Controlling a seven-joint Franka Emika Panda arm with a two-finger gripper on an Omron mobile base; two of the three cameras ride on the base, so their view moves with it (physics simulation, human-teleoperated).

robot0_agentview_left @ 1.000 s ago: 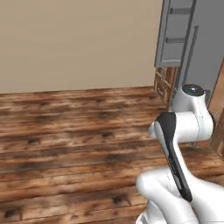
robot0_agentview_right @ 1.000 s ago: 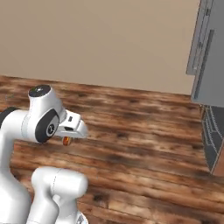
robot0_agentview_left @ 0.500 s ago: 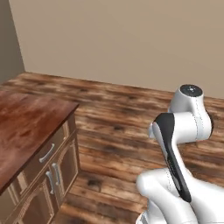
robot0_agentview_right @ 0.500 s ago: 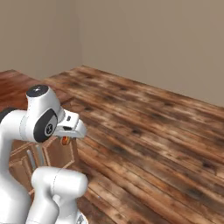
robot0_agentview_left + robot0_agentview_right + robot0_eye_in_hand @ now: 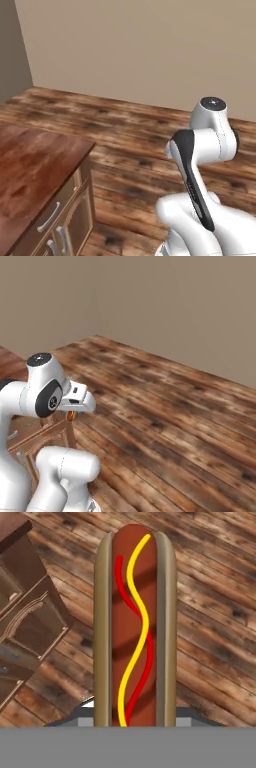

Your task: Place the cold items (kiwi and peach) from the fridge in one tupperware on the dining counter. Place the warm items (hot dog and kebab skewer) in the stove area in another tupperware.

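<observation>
Hot dog (image 5: 135,627) sits right in front of the hand cam, long axis running up the pic: smooth red-brown sausage betw two tan bun halves, w/ a wavy yellow line and a wavy red line of sauce crossing along its top. Its near end drops below the lower edge of that view, where the end effector would be. In the right base view a small orange-red bit (image 5: 70,415) peeks out under the white hand, held up off the floor. End effector (image 5: 71,415) is pinching the hot dog; fingertips themselves are hidden behind the bun, so the exact contact can't be seen.

Below and around it: floor (image 5: 170,421) of dark reddish-brown wood planks, streaky grain, knots, boards running diagonally. Wide open floor to the front and right of the arm, nothing standing on it up to the walls.

Left side: tabletop (image 5: 30,175) of polished reddish-brown wood, glossy, w/ a squared corner and a thin overhanging edge. Under it a wood cabinet (image 5: 70,220) w/ a drawer front and panelled doors, pale metal bar handles (image 5: 48,223). In the hand cam the same cabinet (image 5: 30,627) shows at left, door panels w/ routed frames. In the right base view its corner sits just behind and below the hand.

Walls (image 5: 150,50) plain matte beige, meeting in a corner at far left; the side wall looks darker grey-brown.
</observation>
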